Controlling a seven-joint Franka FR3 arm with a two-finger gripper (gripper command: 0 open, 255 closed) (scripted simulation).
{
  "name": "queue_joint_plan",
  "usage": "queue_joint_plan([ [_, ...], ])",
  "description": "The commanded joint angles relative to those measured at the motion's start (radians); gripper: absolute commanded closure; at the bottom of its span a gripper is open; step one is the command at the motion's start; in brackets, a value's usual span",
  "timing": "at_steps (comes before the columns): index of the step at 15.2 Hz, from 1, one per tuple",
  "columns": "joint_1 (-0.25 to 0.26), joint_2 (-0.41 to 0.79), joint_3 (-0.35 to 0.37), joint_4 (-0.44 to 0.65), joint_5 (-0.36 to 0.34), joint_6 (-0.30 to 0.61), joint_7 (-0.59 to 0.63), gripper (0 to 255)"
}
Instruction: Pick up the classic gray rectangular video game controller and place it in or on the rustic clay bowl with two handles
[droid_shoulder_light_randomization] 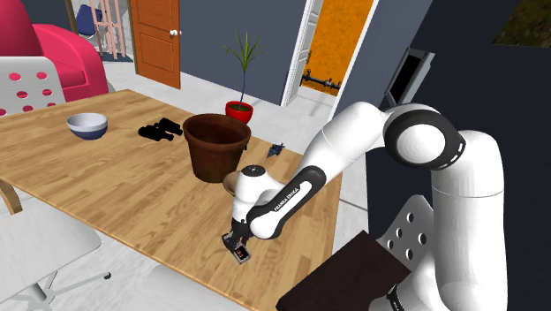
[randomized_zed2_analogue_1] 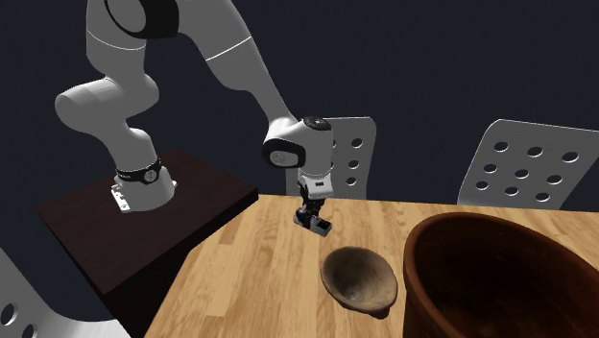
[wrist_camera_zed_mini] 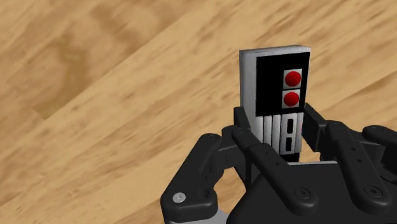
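The grey rectangular controller [wrist_camera_zed_mini: 275,76], with a black face and two red buttons, is clasped between my two black fingers [wrist_camera_zed_mini: 245,130]. My gripper [wrist_camera_zed_mini: 280,127] is shut on its lower end. In the shoulder view the gripper [droid_shoulder_light_randomization: 238,244] holds the controller [droid_shoulder_light_randomization: 240,255] low over the wooden table, near the edge closest to the stand. The tan clay bowl [randomized_zed2_analogue_1: 357,278] sits on the table a short way from the gripper [randomized_zed2_analogue_1: 312,217]. In the shoulder view the bowl [droid_shoulder_light_randomization: 230,184] is partly hidden behind my arm. I cannot tell whether the controller [randomized_zed2_analogue_1: 318,227] touches the table.
A large brown pot [droid_shoulder_light_randomization: 216,146] stands right behind the clay bowl. Farther off on the table [droid_shoulder_light_randomization: 106,190] are a blue-and-white bowl [droid_shoulder_light_randomization: 87,125], a black object [droid_shoulder_light_randomization: 159,131] and a small dark item [droid_shoulder_light_randomization: 275,150]. White perforated chairs [randomized_zed2_analogue_1: 523,168] stand at the table's edge.
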Motion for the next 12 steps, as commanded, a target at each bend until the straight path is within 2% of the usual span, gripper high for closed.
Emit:
queue_joint_plan([
  [1, 0.0, 0.0, 0.0, 0.0, 0.0, 0.0, 0.0, 255],
  [8, 0.0, 0.0, 0.0, 0.0, 0.0, 0.0, 0.0, 255],
  [12, -0.013, -0.052, 0.016, -0.015, 0.015, -0.038, -0.008, 255],
])
